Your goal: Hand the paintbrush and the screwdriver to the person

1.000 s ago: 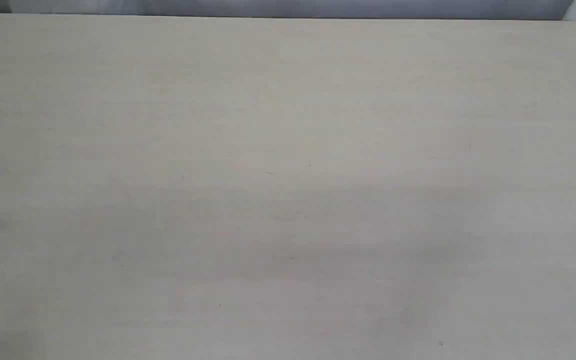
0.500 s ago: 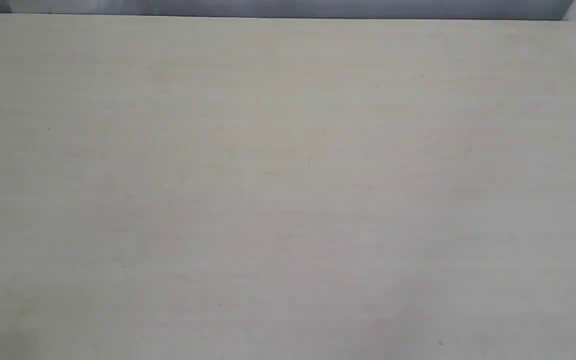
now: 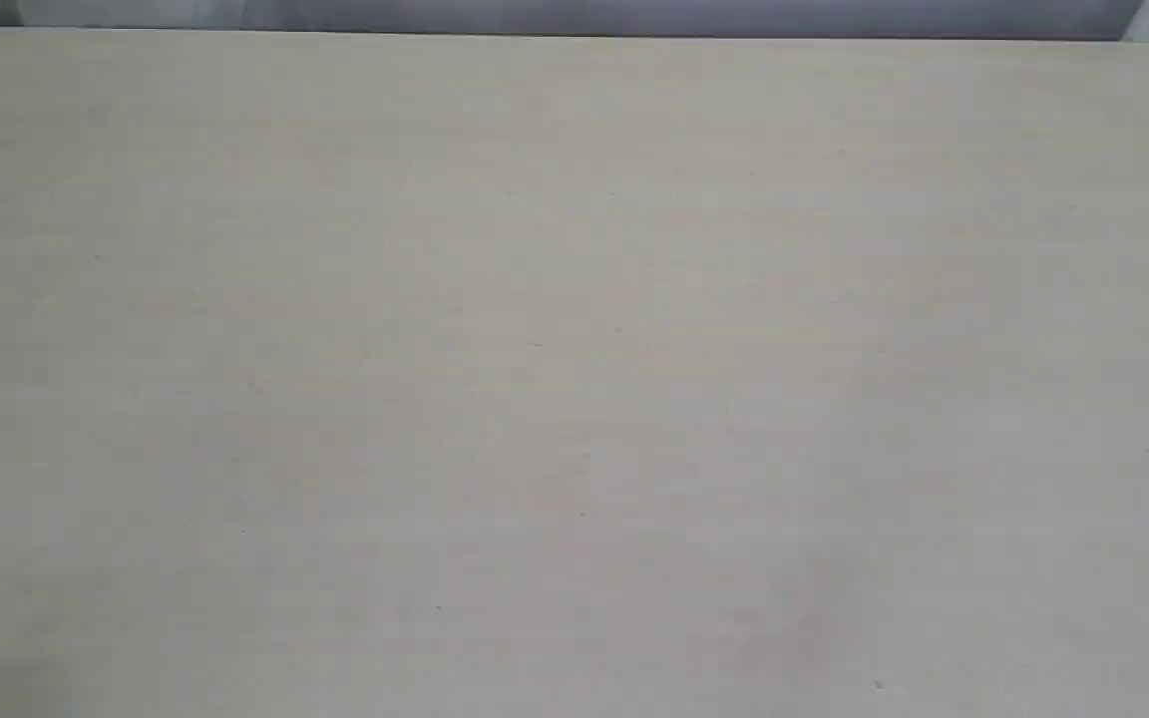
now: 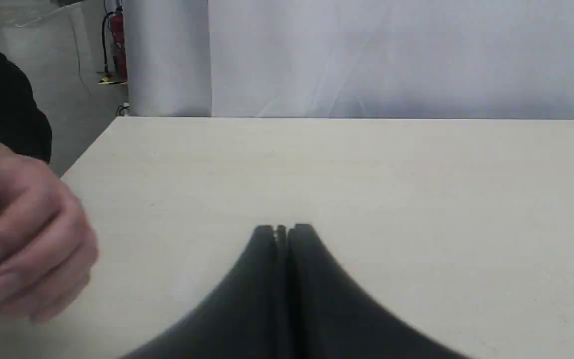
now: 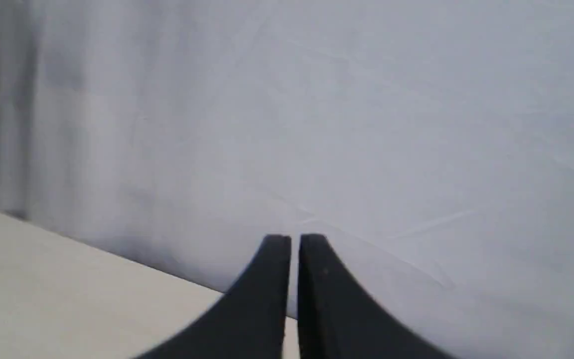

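Observation:
The paintbrush and the screwdriver are out of view in every frame. The exterior view holds only the bare pale tabletop (image 3: pixel 574 379), with no gripper in it. In the left wrist view my left gripper (image 4: pixel 283 230) is shut, nothing between its black fingers, raised over the table. The person's hand (image 4: pixel 23 234) shows blurred at that view's edge, fingers curled, with a black sleeve (image 4: pixel 3 99) behind it. My right gripper (image 5: pixel 289 240) is also shut and empty, held in front of a white backdrop.
A white curtain (image 4: pixel 391 55) hangs behind the table's far edge (image 4: pixel 317 118). Beyond the table's corner is grey floor with a red fire extinguisher (image 4: pixel 119 45). A corner of the table (image 5: pixel 68 289) shows in the right wrist view.
A faint dark shadow at the left edge of the exterior view has faded away. Nothing else on the tabletop differs.

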{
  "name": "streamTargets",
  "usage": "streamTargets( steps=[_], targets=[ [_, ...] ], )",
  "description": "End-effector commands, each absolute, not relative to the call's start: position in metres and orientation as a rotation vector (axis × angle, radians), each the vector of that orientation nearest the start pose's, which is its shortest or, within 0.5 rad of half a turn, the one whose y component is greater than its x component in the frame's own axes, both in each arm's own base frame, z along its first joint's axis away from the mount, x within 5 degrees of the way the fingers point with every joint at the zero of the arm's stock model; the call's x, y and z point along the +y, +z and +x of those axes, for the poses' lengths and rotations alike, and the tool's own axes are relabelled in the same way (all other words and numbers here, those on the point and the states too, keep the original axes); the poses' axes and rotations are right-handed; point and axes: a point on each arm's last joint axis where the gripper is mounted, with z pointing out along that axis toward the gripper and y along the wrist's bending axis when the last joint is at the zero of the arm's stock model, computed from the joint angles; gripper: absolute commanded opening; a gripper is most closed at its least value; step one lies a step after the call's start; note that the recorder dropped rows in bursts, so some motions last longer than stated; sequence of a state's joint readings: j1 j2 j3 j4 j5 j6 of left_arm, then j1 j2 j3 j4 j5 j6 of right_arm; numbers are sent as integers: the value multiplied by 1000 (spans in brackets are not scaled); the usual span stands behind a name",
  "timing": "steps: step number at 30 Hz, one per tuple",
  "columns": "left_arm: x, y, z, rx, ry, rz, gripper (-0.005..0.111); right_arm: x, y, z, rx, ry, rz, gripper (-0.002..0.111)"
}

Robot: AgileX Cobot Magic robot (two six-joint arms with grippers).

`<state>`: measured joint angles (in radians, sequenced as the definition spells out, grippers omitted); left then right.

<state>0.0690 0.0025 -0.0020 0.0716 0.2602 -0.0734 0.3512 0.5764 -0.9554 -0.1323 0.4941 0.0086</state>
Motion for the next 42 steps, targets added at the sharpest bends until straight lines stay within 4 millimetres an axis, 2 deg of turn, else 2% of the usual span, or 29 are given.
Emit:
streamTargets(
  steps=[1, 9, 12, 15, 20, 28, 42],
  targets=[
    [5, 191, 55, 1730, 56, -74, 0, 13, 405, 82, 1510, 24, -224, 4],
    [5, 190, 55, 1733, 54, -76, 0, 2, 297, 69, 1387, -24, -68, 4],
    [5, 190, 55, 1733, 54, -76, 0, 2, 263, 67, 1384, -21, -48, 4],
    [5, 190, 55, 1733, 54, -76, 0, 1, 237, 65, 1409, -30, -41, 4],
    [5, 190, 55, 1733, 54, -76, 0, -2, 218, 61, 1458, -61, -3, 4],
    [5, 190, 55, 1733, 54, -76, 0, -5, 212, 58, 1508, -99, 30, 4],
    [5, 191, 55, 1731, 55, -75, 0, -5, 211, 67, 1552, -94, 28, 4]
  ],
)
